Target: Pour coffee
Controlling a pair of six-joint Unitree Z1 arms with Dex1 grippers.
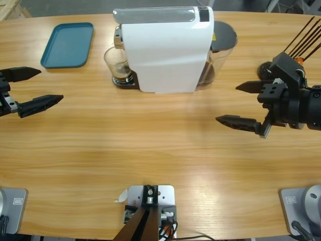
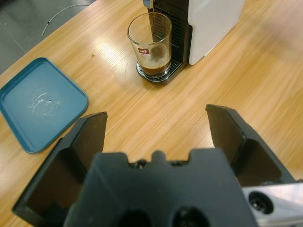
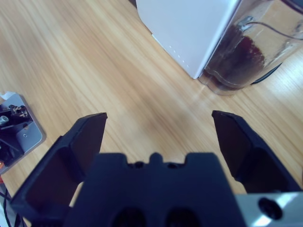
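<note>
A clear glass tumbler (image 1: 117, 64) (image 2: 150, 42) stands on the drip tray of a white coffee machine (image 1: 163, 47) (image 2: 208, 21) (image 3: 184, 28), under its spout. A little dark brown coffee (image 2: 154, 70) with foam lies in the glass's bottom. My left gripper (image 1: 34, 89) (image 2: 156, 123) hangs open at the table's left edge, well short of the glass. My right gripper (image 1: 239, 104) (image 3: 158, 123) is open at the right, facing the machine's side and its clear water tank (image 3: 253, 52), with nothing between its jaws.
A teal tray (image 1: 68, 44) (image 2: 38, 104) lies at the back left, beside the glass. The machine's tank with a dark lid (image 1: 223, 37) sits on its right side. Thin dark sticks (image 1: 303, 35) rise at the far right.
</note>
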